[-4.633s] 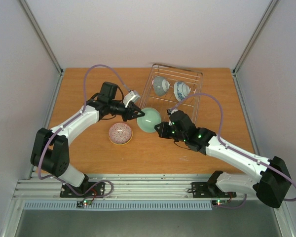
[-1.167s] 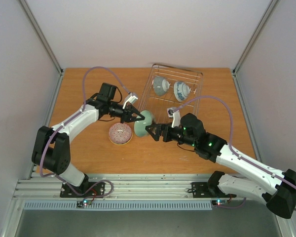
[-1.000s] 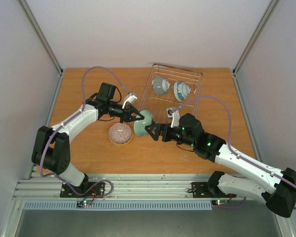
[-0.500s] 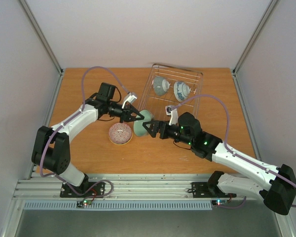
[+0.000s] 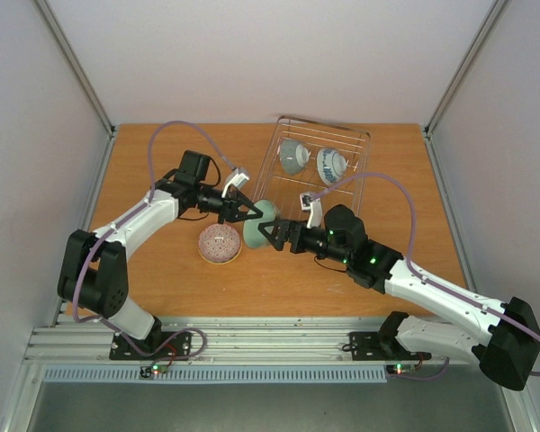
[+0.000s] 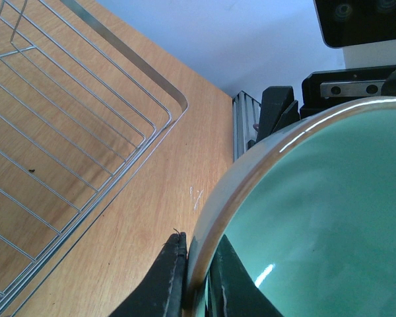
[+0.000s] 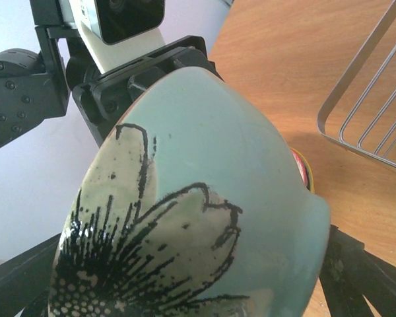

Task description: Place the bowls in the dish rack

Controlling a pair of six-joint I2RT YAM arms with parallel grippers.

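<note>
Above the middle of the bench (image 5: 162,162), I'm holding the pale green bowl (image 5: 259,225) off the wood, tipped on its side. My left gripper (image 5: 250,214) is pinching its rim, jaws narrow, one finger inside and one outside, so the painted outside and the foot are pointing toward my right arm. My right gripper (image 5: 272,234) is reaching in from the right-edge side, jaws wide, with a finger on either side of the bowl's outer wall. Whether they're touching it, I can't tell. I'm reading this as a handover, since the right arm is sitting nearer the wire dish rack (image 5: 364,135) by the far edge, right of centre. A grey-green bowl (image 5: 293,156) and a blue-and-white bowl (image 5: 331,166) are already leaning in the rack. The pink patterned bowl (image 5: 220,244) is waiting upside down on the bench, just beside the held one, toward the near edge. A rim pinch alone is looking thin, so I'm judging slip as the risk.
</note>
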